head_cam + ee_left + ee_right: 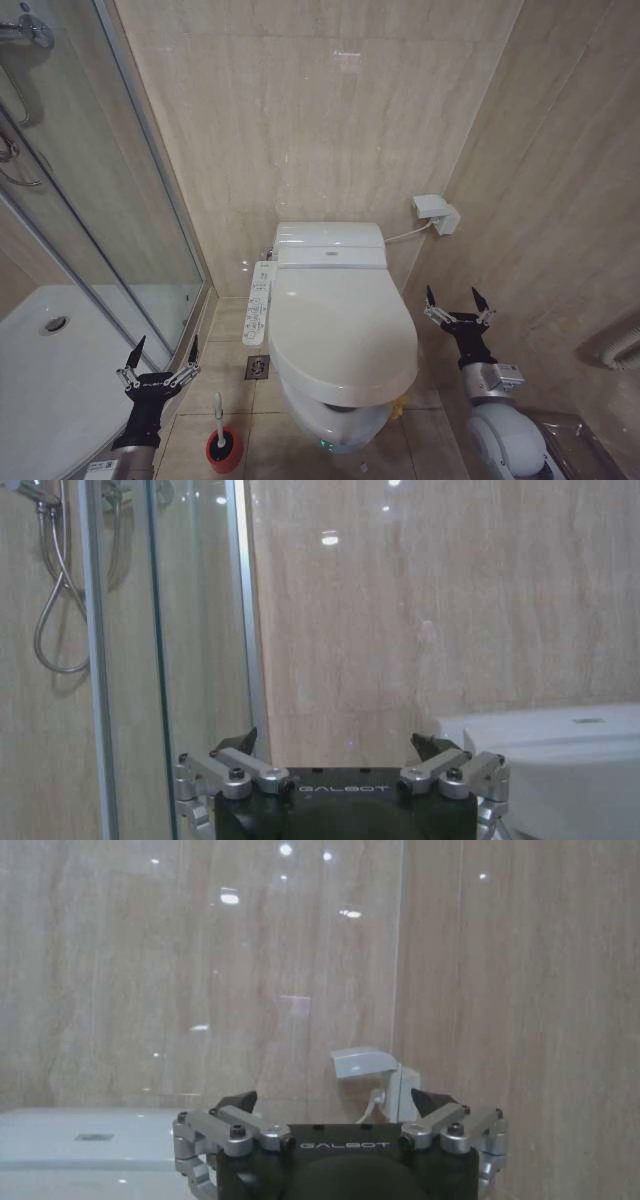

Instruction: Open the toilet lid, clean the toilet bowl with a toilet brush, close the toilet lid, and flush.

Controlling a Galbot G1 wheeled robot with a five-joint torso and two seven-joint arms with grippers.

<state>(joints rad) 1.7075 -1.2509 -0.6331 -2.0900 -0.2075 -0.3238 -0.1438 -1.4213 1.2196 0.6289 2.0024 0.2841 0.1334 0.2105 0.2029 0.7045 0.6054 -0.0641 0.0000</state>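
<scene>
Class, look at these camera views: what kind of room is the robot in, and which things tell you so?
Almost certainly a bathroom: a white electronic toilet with the toilet lid not fully down, a glass shower enclosure beside it, and the toilet brush standing in a red holder on the floor.

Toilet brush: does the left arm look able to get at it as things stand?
Probably yes. The toilet brush stands upright in its red holder on the floor just beside the left gripper, which is open and empty. Nothing lies between them; the toilet lid is not fully down, off to the other side.
</scene>
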